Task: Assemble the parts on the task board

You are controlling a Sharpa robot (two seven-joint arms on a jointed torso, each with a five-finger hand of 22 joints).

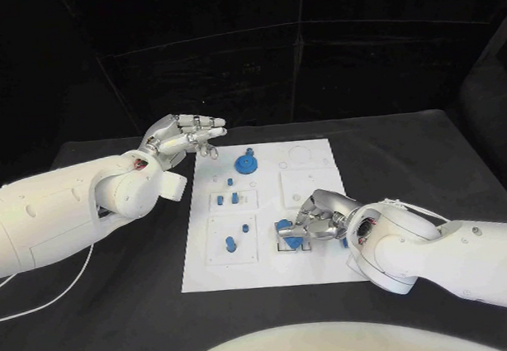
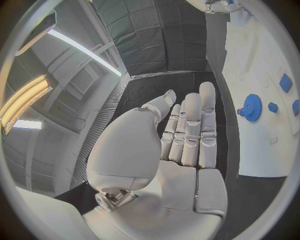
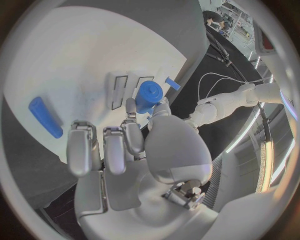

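Blue part [image 3: 149, 96] (apparently pinched) near board edge [image 1: 275, 285]

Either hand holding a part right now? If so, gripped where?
Right hand pinches a blue cylinder part by its side, between thumb and a fingertip, over the task board. Left hand holds nothing, fingers extended beside the board.

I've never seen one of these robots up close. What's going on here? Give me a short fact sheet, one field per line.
Surface: black table
Workpiece: white task board in the middle of the table
Parts on board: blue gear at the far end, several small blue pieces, a blue oblong piece nearer the robot
Left hand: raised by the board's far left corner, fingers straight, holding nothing
Right hand: over the board's near right area, thumb and a finger pinching a blue cylinder
Stage: assembly under way
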